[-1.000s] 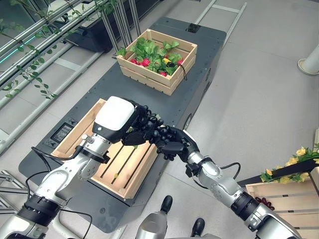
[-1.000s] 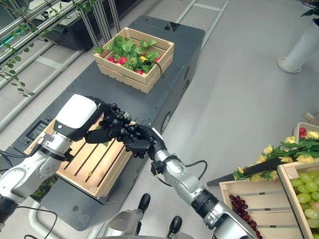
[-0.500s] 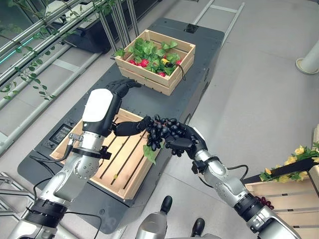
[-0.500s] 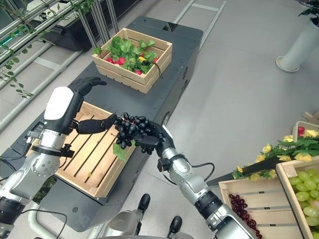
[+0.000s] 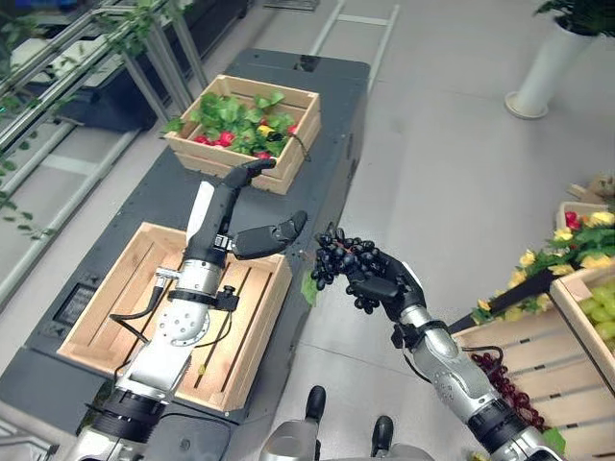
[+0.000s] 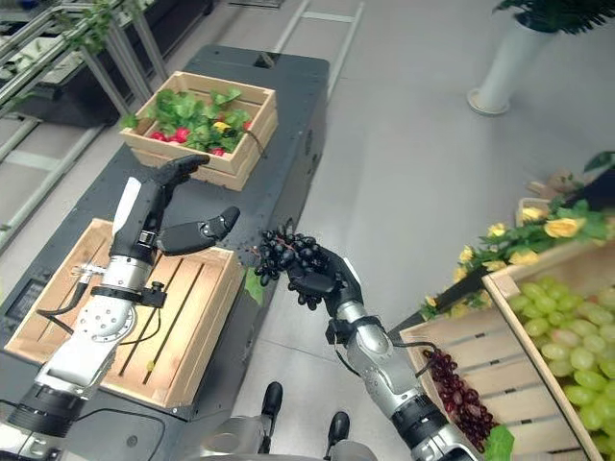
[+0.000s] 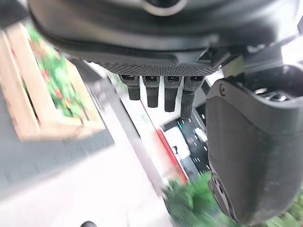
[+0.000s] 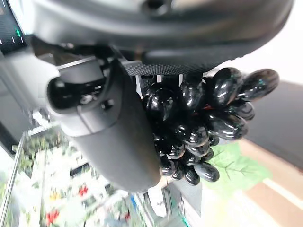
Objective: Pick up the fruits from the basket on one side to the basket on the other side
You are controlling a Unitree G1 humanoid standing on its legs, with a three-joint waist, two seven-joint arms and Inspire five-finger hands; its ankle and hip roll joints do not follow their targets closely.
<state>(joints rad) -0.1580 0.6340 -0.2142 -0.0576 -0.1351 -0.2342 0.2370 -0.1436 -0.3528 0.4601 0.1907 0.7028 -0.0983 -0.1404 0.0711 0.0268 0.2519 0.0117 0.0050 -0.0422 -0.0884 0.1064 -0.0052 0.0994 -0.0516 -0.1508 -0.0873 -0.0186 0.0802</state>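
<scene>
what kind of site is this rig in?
Probably an indoor demo or test space staged as a produce stand: wooden crates of fruit on the robot's right, a crate of leafy produce on a dark platform, grey floor.

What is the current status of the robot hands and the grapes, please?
Right robot hand shut on the dark grape bunch, over the floor beside the near crate. Left robot hand open, holding nothing. Nothing in the way.

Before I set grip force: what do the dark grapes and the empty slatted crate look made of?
The bunch of dark grapes in the right robot hand looks like glossy moulded plastic, given its hard highlights and flat green leaf; probably artificial. The empty slatted crate looks like pale unfinished wood with visible plank seams.
</scene>
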